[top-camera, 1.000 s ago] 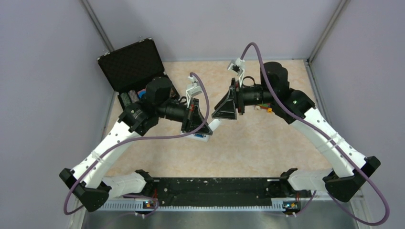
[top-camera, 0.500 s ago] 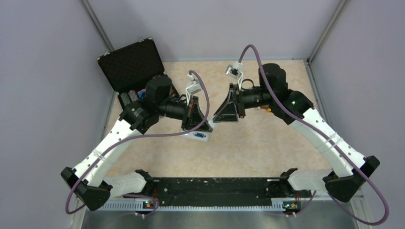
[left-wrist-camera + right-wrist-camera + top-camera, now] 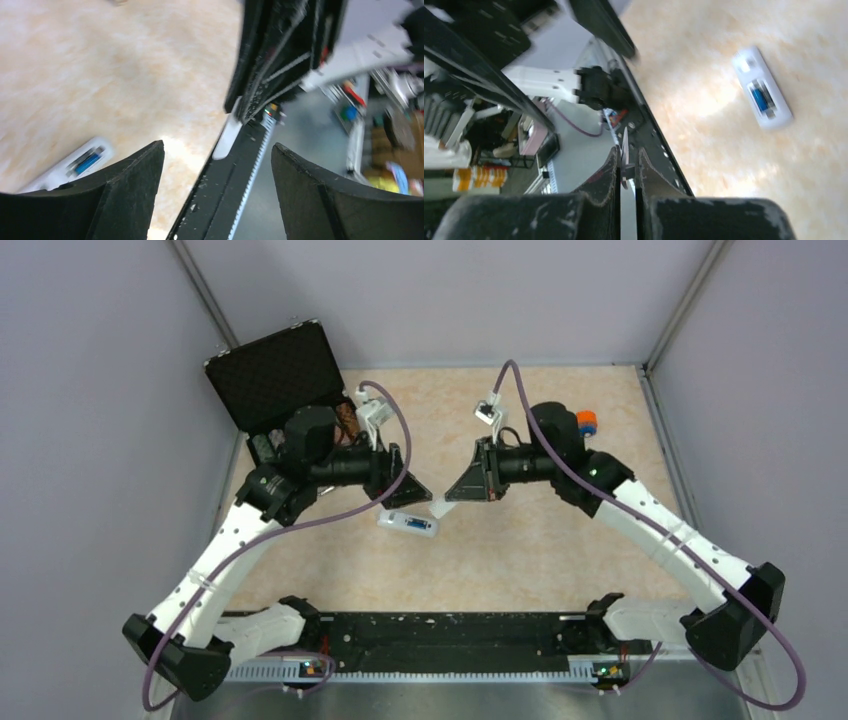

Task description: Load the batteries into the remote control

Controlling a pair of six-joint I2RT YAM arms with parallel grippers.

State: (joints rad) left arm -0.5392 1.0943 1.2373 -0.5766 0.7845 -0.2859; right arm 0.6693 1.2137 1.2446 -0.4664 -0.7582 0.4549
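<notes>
Beige tabletop (image 3: 530, 550), remote control (image 3: 408, 524) lying (clear of edges)

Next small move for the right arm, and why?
Probably lower the right tool toward the remote control: it pinches a thin white plate, likely the cover, while the remote lies bay-up on the table with the blue battery showing.

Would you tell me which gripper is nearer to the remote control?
Left. The left gripper hangs open just beyond the remote control; the right gripper, pinching a thin white plate, sits farther off to its right.
</notes>
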